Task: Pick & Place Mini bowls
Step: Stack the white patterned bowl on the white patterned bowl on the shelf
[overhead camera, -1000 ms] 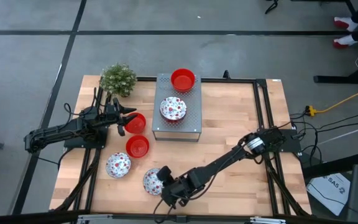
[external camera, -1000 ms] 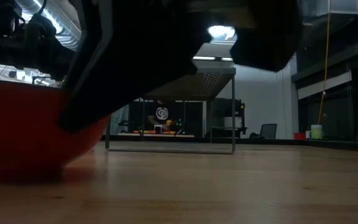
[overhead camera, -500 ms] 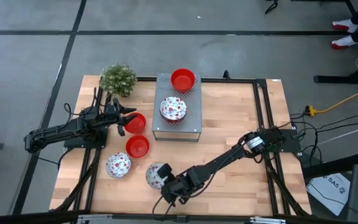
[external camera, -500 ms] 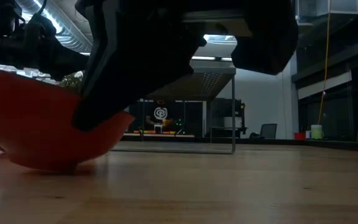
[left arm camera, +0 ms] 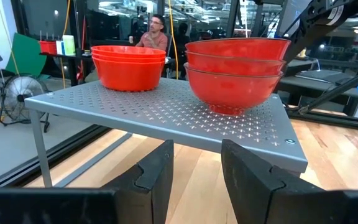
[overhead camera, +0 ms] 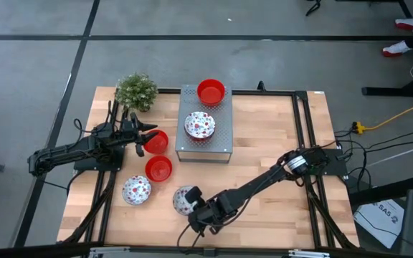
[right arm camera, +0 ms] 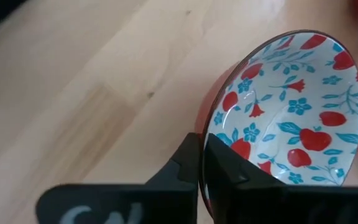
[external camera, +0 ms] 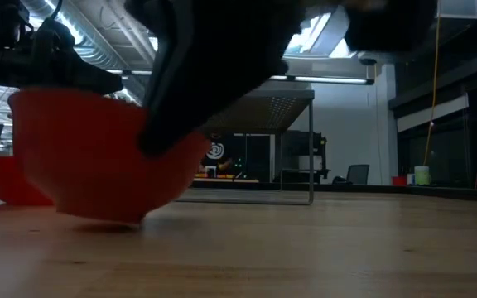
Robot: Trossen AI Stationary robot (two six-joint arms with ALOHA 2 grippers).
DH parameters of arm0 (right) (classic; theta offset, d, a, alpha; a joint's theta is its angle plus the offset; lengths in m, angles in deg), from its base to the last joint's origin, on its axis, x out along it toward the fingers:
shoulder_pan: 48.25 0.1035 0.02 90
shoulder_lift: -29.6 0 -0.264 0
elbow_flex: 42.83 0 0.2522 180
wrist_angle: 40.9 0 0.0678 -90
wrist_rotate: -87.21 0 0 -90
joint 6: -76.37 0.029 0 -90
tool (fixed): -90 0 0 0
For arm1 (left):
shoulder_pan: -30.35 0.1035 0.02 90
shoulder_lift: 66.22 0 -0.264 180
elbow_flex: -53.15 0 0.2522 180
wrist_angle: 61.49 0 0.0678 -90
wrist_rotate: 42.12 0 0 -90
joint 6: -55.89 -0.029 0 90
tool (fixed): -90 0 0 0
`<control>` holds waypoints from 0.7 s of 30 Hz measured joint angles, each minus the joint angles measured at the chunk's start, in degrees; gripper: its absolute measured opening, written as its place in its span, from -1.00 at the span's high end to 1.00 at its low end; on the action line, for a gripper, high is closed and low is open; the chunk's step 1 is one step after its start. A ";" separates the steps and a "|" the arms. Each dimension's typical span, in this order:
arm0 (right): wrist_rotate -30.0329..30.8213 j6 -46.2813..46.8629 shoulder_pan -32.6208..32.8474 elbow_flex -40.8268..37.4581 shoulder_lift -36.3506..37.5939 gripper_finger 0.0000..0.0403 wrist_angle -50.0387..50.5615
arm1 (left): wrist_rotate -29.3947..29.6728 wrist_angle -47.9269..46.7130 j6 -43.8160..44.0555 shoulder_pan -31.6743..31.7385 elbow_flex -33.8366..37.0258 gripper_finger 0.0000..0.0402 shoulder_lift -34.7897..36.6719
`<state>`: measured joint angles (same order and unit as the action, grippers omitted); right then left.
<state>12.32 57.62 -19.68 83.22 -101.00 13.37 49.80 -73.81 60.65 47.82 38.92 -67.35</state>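
Note:
My right gripper (overhead camera: pixel 194 206) (right arm camera: pixel 201 160) is near the table's near edge, shut on a mini bowl (overhead camera: pixel 186 198) (right arm camera: pixel 284 106) that is red outside and white with a red and blue pattern inside. In the low view that bowl (external camera: pixel 98 157) shows tilted under the dark gripper. My left gripper (overhead camera: pixel 140 140) (left arm camera: pixel 194 180) is open and empty beside a red bowl (overhead camera: pixel 157 141), facing the grey perforated box (overhead camera: pixel 204 136). On the box stand red bowls (overhead camera: pixel 211 92) and patterned bowls (overhead camera: pixel 199 125). Two red bowls (overhead camera: pixel 158 168) and one patterned bowl (overhead camera: pixel 136 190) rest on the table. My right gripper pinches the bowl's rim (right arm camera: pixel 211 127) on the side toward the table's near right corner, one finger inside the bowl and one against its red outer wall. The bowl is tipped up slightly; whether its low side (external camera: pixel 110 217) is clear of the table, I cannot tell.
A small green plant (overhead camera: pixel 136 91) stands at the table's far left corner. The box's legs (external camera: pixel 310 149) rise mid-table. Bare wood (overhead camera: pixel 271 143) lies right of the box. A person (left arm camera: pixel 155 34) shows in the room beyond the table.
My right gripper has carried the patterned bowl a little toward the table's far edge and right. The bowl has tipped from lying flat on the table to a slight tilt.

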 joint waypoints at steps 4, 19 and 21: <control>-0.38 0.96 0.08 -0.02 2.04 0.95 0.34 | 0.00 0.02 0.00 -0.01 0.00 0.35 0.02; 0.25 0.44 -0.26 0.00 10.23 0.94 -0.28 | -0.02 0.02 0.01 0.00 0.00 0.35 0.02; 0.51 0.40 -0.65 0.00 11.43 0.94 -0.36 | -0.02 0.02 -0.01 0.00 0.00 0.35 0.00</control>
<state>12.83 58.03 -20.33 83.22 -89.58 13.01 49.77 -73.80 60.64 47.82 38.92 -67.34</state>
